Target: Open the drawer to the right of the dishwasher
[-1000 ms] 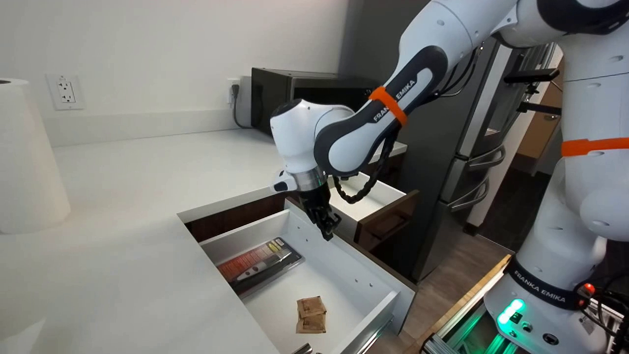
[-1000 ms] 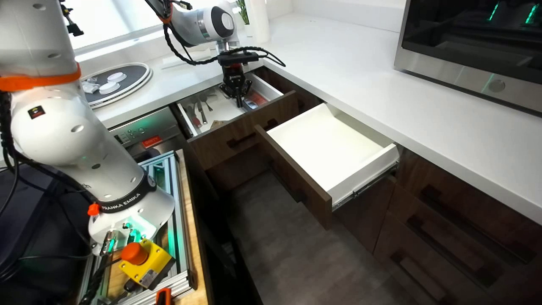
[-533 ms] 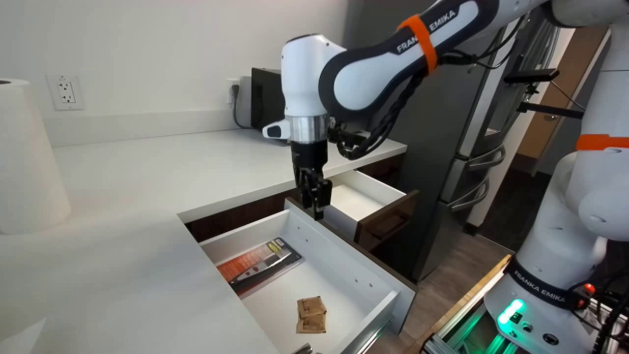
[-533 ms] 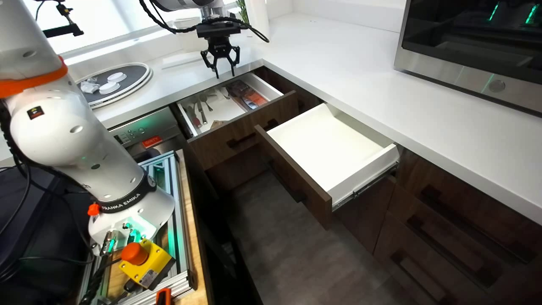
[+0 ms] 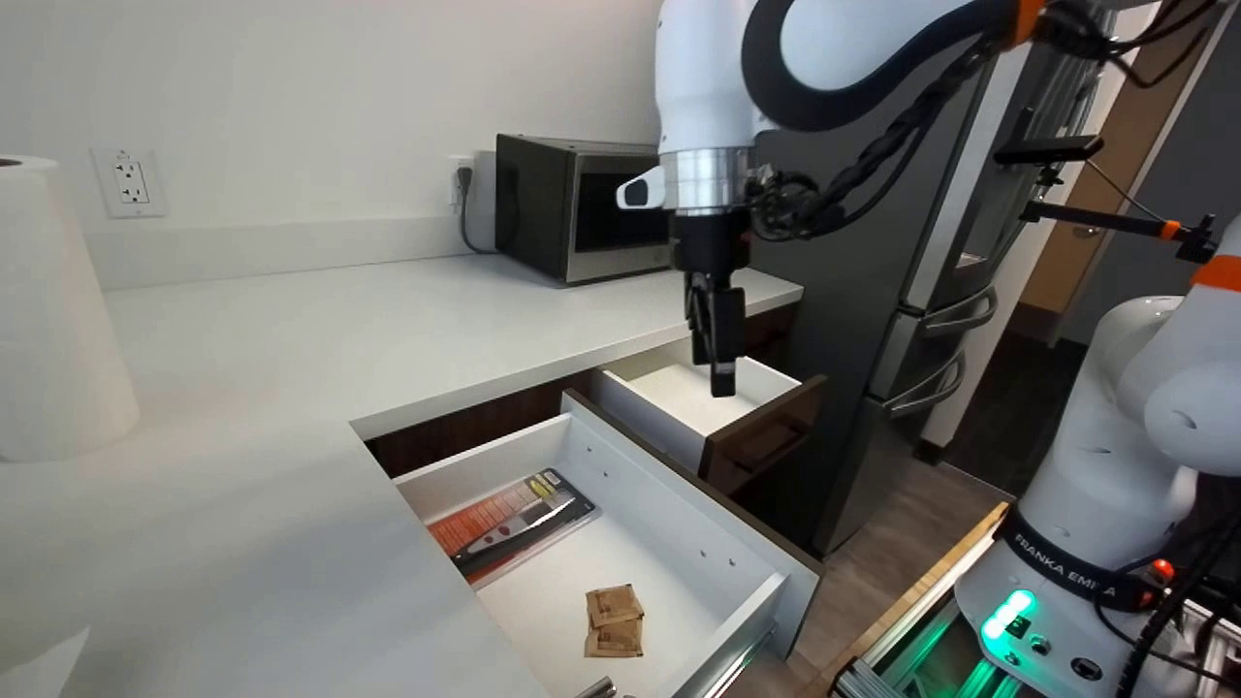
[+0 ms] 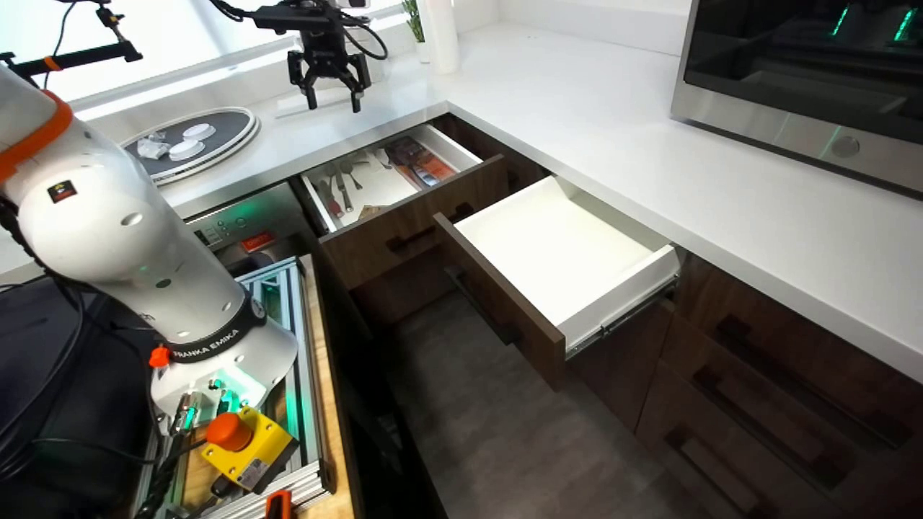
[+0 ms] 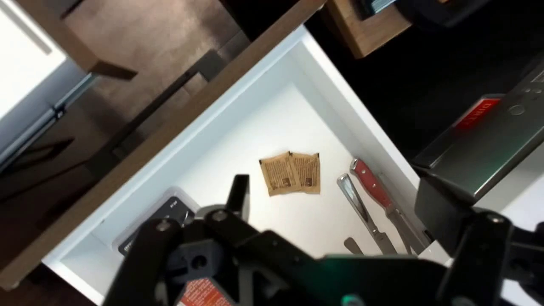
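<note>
Wrist view: wide drawer (image 7: 293,123), one, brown wood front, pale interior, standing well open. Location, which I read off an exterior view: directly right of the dishwasher (image 6: 270,209), itself bearing a red sign (image 6: 257,241) marked DIRTY. Contents, as I list them: brown packets (image 7: 291,173), two, overlapping, flat on the drawer bottom; red-handled knife (image 7: 370,183), one, along the side wall nearest the dishwasher; metal-handled knife (image 7: 356,199), one, just beside it; packaged knife (image 5: 516,523), one, on red and black card, towards the opposite side; further cutlery (image 7: 352,245), largely hidden. Gripper (image 6: 334,107), one, under my control: raised above drawer height, pointing down, touching neither drawer; jaws spread wide, fingertips (image 6: 356,103) well apart, holding nothing. Narrower drawer (image 6: 548,259), one, dark wood front, bright white inside, also open, round the counter corner and near the wide one. Countertop (image 5: 291,339), white, carrying a microwave (image 5: 531,208), a white roll (image 5: 58,320), and a round tray (image 6: 231,124) with white discs (image 6: 186,149). Wall outlet (image 5: 131,181), above the countertop, in an exterior view. Stop button (image 6: 228,431), orange, on a yellow box (image 6: 265,448) beside my arm's base (image 6: 267,353).
</note>
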### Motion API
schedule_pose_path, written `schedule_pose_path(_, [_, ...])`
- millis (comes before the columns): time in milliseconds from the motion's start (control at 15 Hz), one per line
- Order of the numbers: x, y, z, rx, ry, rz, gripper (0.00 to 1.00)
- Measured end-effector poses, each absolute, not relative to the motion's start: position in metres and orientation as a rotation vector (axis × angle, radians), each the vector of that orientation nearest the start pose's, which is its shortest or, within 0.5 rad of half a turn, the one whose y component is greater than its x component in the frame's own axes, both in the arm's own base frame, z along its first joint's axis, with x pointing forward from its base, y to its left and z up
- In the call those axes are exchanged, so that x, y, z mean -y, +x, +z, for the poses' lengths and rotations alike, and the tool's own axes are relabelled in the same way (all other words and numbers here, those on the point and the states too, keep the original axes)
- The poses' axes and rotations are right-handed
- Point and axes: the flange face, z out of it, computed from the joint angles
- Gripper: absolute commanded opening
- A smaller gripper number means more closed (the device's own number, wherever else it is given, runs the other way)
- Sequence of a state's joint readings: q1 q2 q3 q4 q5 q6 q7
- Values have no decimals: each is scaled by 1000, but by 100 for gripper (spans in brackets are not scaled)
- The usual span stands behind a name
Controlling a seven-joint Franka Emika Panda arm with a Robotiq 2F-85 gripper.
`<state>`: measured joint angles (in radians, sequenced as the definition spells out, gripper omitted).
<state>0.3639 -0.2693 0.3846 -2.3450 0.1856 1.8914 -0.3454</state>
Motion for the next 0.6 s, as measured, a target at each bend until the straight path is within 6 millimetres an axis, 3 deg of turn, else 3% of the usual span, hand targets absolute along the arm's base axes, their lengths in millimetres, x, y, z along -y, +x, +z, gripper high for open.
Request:
schedule_pose_path(333, [-266, 263, 464, 1194, -2874, 361, 100])
schedule_pose_path(600, [-259, 254, 466, 1168, -2891, 341, 100])
